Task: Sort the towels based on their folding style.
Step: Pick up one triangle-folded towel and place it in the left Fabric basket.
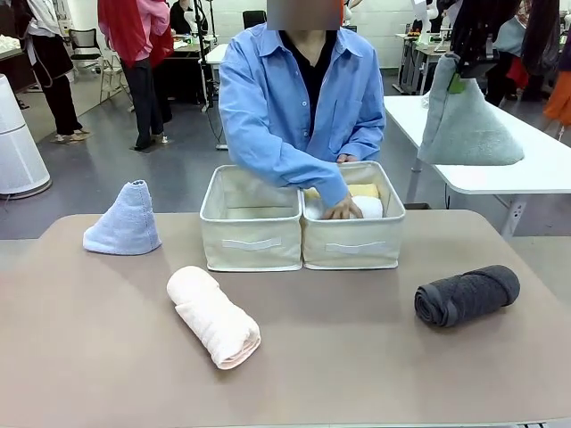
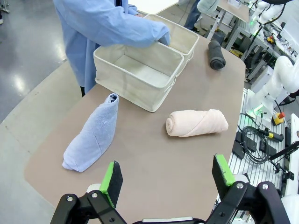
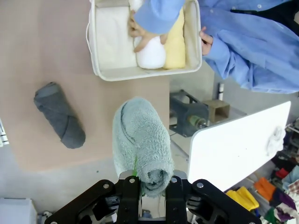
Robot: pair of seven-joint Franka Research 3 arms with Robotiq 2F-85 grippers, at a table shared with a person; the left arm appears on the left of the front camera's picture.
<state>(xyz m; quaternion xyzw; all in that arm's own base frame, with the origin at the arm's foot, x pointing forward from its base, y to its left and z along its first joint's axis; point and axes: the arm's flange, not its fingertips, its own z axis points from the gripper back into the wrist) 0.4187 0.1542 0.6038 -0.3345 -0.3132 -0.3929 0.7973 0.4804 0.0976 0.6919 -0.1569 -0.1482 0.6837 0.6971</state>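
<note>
Right gripper [image 3: 150, 183] clamped on grey-green cone towel [image 3: 140, 135], left gripper [image 2: 167, 173] jaws apart, person's hand [image 1: 343, 211] on white rolled towel [image 3: 152, 56]

A matte taupe table top with rounded corners [image 1: 80, 374] fills the foreground. Beyond it lies a smooth grey floor [image 1: 178, 160], glossy enough in the left wrist view to carry soft bright patches of overhead light [image 2: 21, 86]. To the right stands a white rectangular table on white legs [image 1: 535, 178]. At the far left sits a white, tiered conical object [image 1: 16, 152], and behind it a dark chair on thin straight legs. A pale wall [image 1: 227, 11] closes the back of the room, with another white desk [image 1: 214, 53] before it.
</note>
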